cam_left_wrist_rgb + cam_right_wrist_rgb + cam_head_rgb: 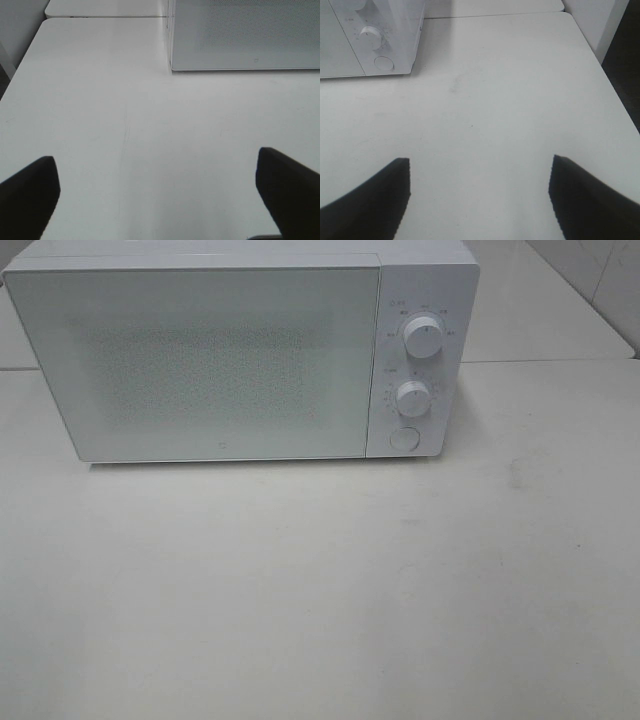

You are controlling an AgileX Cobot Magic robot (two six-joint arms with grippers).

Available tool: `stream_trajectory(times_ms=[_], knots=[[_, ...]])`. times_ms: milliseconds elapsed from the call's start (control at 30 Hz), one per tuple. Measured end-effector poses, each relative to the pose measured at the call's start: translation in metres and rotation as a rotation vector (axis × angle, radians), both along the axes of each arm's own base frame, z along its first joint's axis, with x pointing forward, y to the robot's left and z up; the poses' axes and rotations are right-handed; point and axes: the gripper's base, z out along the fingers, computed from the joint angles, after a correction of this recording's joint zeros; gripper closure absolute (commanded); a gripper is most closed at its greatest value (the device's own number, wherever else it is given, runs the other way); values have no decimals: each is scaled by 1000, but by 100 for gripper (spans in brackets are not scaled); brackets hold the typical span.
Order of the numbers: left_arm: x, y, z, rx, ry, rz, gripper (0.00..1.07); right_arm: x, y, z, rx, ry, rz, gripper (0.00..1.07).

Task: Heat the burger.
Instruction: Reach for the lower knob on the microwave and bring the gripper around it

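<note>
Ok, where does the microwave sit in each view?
Exterior high: the microwave fills the upper left and middle.
Left wrist: only a corner of its door, ahead of the left gripper.
Right wrist: only its end with a knob, ahead of the right gripper.
Shared landmark: the white table.

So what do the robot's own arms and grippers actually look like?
Little shows. Of the left gripper and the right gripper, the wrist cameras catch only two fingers each: plain black wedges tapering to blunt tips. No cables, markings or arm links are in view, and the high camera shows no arm.
</note>
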Motion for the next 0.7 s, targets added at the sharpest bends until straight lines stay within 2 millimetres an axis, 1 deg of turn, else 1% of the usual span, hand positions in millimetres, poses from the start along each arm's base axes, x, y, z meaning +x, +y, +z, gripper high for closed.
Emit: stream_trajectory(times_ms=[67, 167, 233, 300, 333, 367, 400, 433, 467, 533, 567, 600, 633, 700], knots=[[0, 0, 0, 0, 0, 0, 7, -1, 0, 6, 1, -34, 2, 32], [0, 0, 0, 0, 0, 0, 7, -1, 0, 8, 2, -48, 2, 32], [0, 0, 0, 0, 0, 0, 7, 11, 1, 18, -1, -69, 8, 32], [0, 0, 0, 0, 0, 0, 7, 14, 1, 19, -2, -68, 10, 32], [0, 0, 0, 0, 0, 0, 7, 22, 2, 22, -2, -72, 14, 32], [0, 0, 0, 0, 0, 0, 7, 22, 2, 22, -2, -72, 14, 32], [0, 0, 0, 0, 0, 0, 7, 26, 3, 24, -3, -78, 15, 32], [0, 0, 0, 0, 0, 0, 7, 34, 4, 26, 2, -80, 22, 32], [0, 0, 0, 0, 0, 0, 7, 34, 4, 26, 2, -80, 22, 32], [0, 0, 0, 0, 0, 0, 7, 45, 6, 29, 13, -90, 32, 32], [0, 0, 0, 0, 0, 0, 7, 45, 6, 29, 13, -90, 32, 32], [0, 0, 0, 0, 0, 0, 7, 52, 7, 31, 18, -96, 36, 32], [0, 0, 0, 0, 0, 0, 7, 52, 7, 31, 18, -96, 36, 32], [0, 0, 0, 0, 0, 0, 7, 62, 8, 34, 19, -111, 41, 32]])
